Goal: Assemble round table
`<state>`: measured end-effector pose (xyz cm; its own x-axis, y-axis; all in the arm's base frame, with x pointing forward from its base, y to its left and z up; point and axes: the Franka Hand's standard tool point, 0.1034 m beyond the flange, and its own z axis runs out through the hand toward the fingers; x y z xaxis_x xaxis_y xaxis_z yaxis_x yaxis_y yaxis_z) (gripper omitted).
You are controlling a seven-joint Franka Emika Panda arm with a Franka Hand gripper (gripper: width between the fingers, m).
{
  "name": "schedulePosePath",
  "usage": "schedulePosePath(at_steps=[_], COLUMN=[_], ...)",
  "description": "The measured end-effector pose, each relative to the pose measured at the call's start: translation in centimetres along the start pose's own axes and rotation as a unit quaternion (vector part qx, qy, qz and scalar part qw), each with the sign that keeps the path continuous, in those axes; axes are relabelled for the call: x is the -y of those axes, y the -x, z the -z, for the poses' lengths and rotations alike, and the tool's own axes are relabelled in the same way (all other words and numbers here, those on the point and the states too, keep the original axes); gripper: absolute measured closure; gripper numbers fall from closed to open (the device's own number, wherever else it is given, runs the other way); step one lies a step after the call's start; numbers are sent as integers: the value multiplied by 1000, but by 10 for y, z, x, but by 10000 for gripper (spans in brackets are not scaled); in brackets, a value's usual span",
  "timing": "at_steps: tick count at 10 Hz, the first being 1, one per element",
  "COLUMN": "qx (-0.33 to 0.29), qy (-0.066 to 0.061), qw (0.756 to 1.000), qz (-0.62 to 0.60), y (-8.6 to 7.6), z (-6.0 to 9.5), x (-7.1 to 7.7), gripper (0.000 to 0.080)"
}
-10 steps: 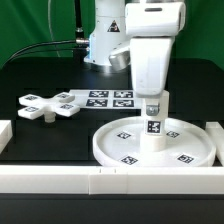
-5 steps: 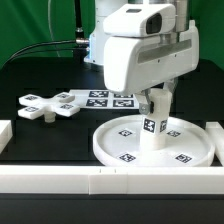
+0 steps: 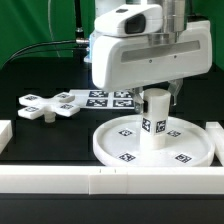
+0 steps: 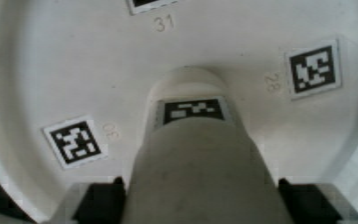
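Note:
The large round rimmed disc [image 3: 108, 150] lies flat at the exterior view's right front, tags up. The short thick post [image 3: 153, 122] stands upright at its middle. My gripper [image 3: 156, 98] comes down from above and is shut on the post's upper part. In the wrist view the post [image 4: 197, 130] runs down to the disc [image 4: 51, 70], with a dark finger [image 4: 101, 198] tight against each side, and the gripper [image 4: 202, 203] straddles it. The four-armed cross piece [image 3: 45, 106] lies apart on the black table at the exterior view's left.
The marker board [image 3: 105, 98] lies flat behind the disc. Long white border blocks run along the front [image 3: 100, 181], with ends at the left [image 3: 4, 131] and right [image 3: 215, 131]. The arm's large white hand hangs over the disc's rear.
My hand has turned about its vertical axis over the post, so its broad side now faces the camera. The post stays upright at the same spot on the disc.

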<state>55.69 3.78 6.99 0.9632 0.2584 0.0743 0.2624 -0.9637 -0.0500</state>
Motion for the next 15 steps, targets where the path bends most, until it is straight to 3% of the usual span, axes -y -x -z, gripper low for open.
schedulePosePath(at_steps=[3, 9, 13, 15], qx=[-3, -5, 6, 12], qy=[-9, -23, -50, -50], qw=[989, 952, 860, 804], qz=[-151, -306, -508, -593], y=[2, 2, 3, 3], z=[0, 1, 0, 0], x=[-1, -4, -2, 0], gripper=[390, 390, 390, 390])
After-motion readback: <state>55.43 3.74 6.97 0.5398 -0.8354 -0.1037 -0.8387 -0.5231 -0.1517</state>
